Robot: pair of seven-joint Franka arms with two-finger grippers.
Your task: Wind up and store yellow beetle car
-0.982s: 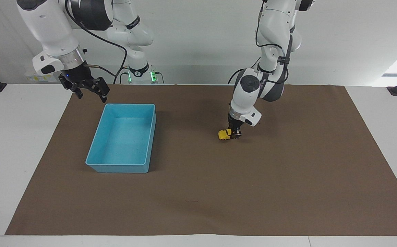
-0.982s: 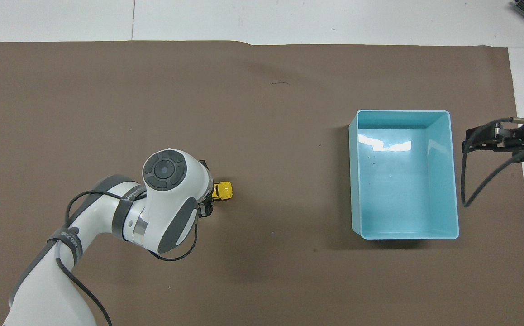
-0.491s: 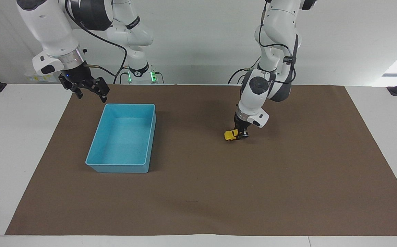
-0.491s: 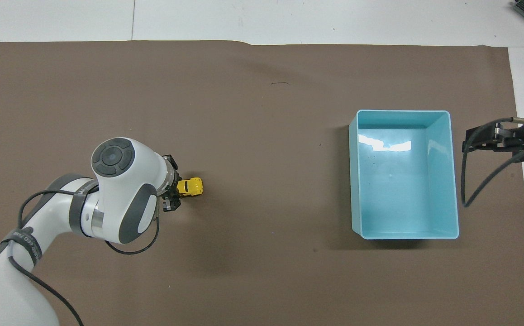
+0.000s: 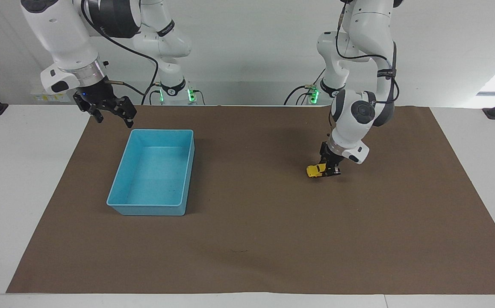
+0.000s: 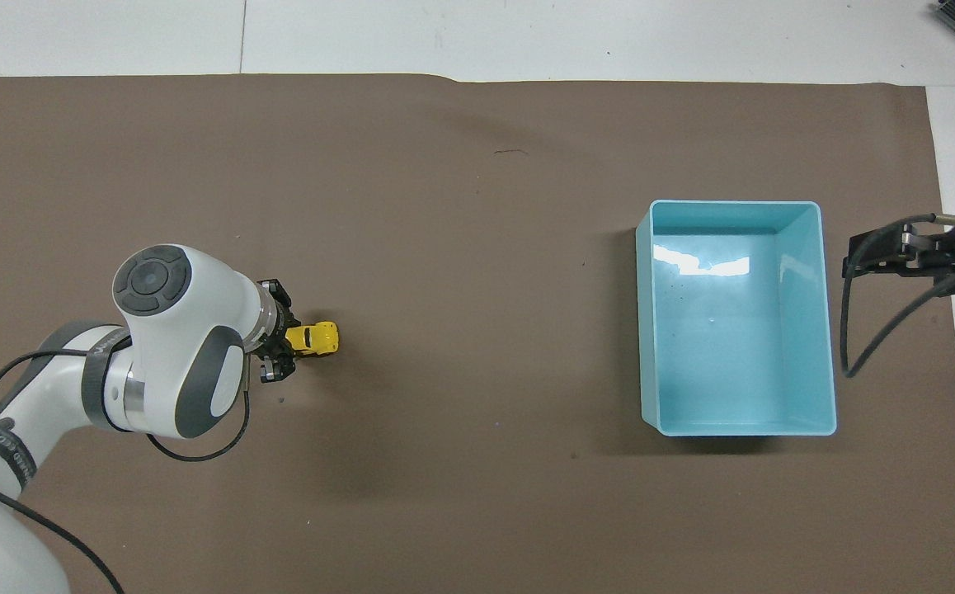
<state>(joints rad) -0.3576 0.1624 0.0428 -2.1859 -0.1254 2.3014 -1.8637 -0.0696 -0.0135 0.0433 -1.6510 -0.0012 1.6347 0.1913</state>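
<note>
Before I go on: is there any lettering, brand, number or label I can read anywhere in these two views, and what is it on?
None can be read.
Left arm: pale lettering on the dark band by its cable, too small to read.
Yellow beetle car, in the left gripper: no marking shows.
Light-blue bin: no label shows.
Right gripper, over the mat beside the bin: no lettering shows.

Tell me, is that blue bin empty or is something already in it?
Empty: the blue bin shows only bare floor. The yellow beetle car sits outside it on the mat, in the left gripper.
</note>
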